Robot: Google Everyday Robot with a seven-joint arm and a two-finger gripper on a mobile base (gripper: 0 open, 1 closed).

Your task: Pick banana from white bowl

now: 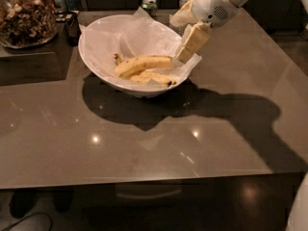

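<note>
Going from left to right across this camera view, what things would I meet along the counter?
The glass jar of nuts → white bowl, left rim → banana lying inside it → gripper, hovering at the bowl's right edge.
</note>
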